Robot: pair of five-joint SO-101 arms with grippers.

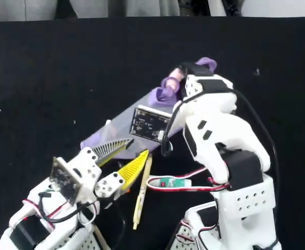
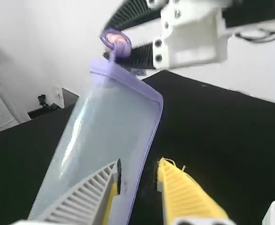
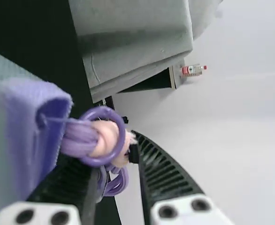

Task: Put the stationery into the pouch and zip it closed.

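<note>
Purple pouch (image 1: 118,125) spans your grippers: right gripper (image 3: 111,141) pinches its ring pull (image 3: 103,111); left gripper (image 2: 138,164) gapes astride the pouch's long edge, near a pen (image 1: 141,192).

Black table (image 1: 38,78), white wall (image 2: 34,28) behind

The pouch (image 1: 120,128) is looking see-through with a purple edge, and its ring (image 3: 103,136) is looking purple too. The left tool (image 2: 138,165) is showing one yellow half and one grey half, both ridged in stripes. The surface (image 1: 38,78) is looking black.
</note>
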